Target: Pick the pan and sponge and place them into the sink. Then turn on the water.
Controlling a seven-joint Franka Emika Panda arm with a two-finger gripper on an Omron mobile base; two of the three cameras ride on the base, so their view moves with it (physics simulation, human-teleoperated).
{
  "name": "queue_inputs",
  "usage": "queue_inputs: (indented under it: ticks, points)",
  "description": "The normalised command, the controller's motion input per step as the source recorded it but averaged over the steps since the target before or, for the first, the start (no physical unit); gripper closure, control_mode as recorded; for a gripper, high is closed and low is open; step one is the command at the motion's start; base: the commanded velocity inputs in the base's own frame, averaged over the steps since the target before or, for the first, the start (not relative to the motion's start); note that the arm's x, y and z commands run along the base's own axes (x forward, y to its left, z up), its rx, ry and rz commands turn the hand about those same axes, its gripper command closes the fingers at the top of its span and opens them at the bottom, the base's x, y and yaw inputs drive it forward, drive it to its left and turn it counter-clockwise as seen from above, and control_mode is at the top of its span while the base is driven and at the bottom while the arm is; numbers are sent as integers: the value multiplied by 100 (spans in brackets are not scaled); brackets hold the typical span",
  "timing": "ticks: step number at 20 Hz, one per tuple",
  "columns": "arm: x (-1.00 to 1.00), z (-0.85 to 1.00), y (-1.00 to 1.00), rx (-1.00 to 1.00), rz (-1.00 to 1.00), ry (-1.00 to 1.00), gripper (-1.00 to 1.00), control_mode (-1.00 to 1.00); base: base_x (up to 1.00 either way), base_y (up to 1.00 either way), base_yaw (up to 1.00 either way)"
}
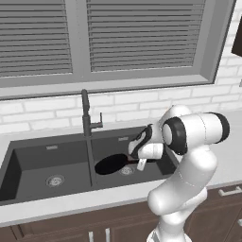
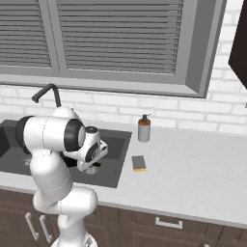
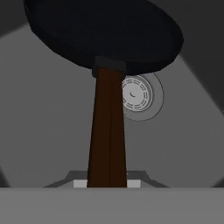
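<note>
A wide window with closed grey blinds sits above a white brick wall. Below the wall runs a pale counter, with dark wood cabinets beneath it.

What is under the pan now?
Under the pan lies the grey floor of the sink, with a round metal drain partly showing beside the handle. The floor directly beneath the pan's body is covered.
</note>
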Motion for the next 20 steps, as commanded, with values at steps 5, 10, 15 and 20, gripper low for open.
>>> queue_inputs:
  ticks: [5,10,15,20]
  points:
    - [35,-44,0,0,0,0,100,-100,0,0,0]
    - [39,-23,0,0,0,2,100,-100,0,0,0]
    - [20,-12,0,0,0,3,100,-100,0,0,0]
    - [10,-18,0,0,0,4,100,-100,0,0,0]
